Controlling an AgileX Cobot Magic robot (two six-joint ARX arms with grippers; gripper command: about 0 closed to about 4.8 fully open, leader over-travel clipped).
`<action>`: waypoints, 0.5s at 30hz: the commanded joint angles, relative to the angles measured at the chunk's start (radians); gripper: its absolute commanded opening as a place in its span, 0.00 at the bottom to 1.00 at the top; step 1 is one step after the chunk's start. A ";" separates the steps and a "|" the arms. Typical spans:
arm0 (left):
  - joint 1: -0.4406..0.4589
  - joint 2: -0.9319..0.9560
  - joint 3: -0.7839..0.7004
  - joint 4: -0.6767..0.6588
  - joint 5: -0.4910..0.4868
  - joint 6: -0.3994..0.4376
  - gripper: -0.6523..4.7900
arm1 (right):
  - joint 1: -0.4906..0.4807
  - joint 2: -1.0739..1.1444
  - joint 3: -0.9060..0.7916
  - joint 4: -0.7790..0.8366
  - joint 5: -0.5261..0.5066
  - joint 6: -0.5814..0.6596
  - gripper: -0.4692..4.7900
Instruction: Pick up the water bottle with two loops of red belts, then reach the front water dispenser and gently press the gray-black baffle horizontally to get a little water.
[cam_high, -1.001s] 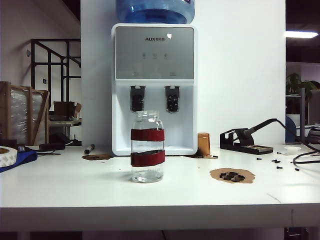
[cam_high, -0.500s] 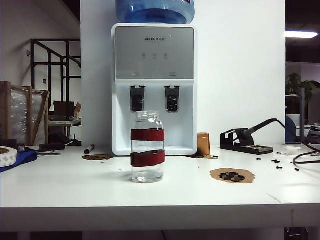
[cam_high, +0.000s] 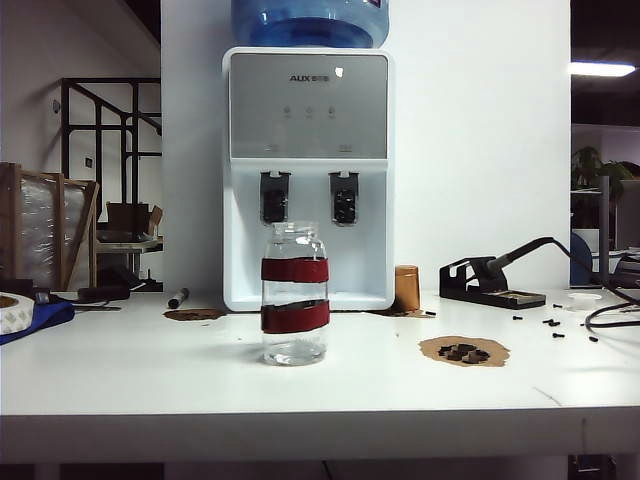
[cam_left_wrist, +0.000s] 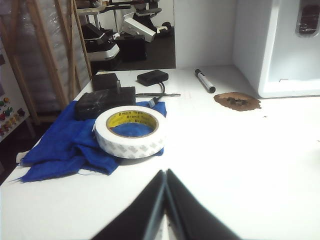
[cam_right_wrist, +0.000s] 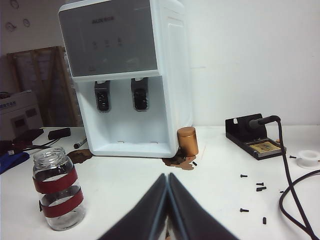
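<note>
Left wrist view shows the left gripper (cam_left_wrist: 165, 175) pinched closed and empty over the table (cam_left_wrist: 260, 160), near a tape roll (cam_left_wrist: 131, 131). Right gripper (cam_right_wrist: 167, 178) is closed too, empty, with the bottle (cam_right_wrist: 56, 188) standing well apart, before the dispenser (cam_high: 308, 170) and its baffle (cam_high: 274, 196).

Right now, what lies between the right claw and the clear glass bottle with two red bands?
Nothing but bare white tabletop: in the right wrist view the shut right claw points past the clear glass bottle with two red bands, which stands untouched off to one side.
</note>
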 joint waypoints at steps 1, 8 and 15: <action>0.002 -0.002 -0.001 0.003 0.000 0.007 0.11 | 0.001 0.000 -0.004 0.018 0.000 0.001 0.09; 0.002 -0.002 -0.001 0.003 0.000 0.007 0.11 | 0.001 0.000 -0.004 0.013 0.001 0.001 0.09; 0.002 -0.002 -0.001 0.003 0.000 0.007 0.11 | 0.001 0.000 -0.004 0.013 0.001 0.001 0.09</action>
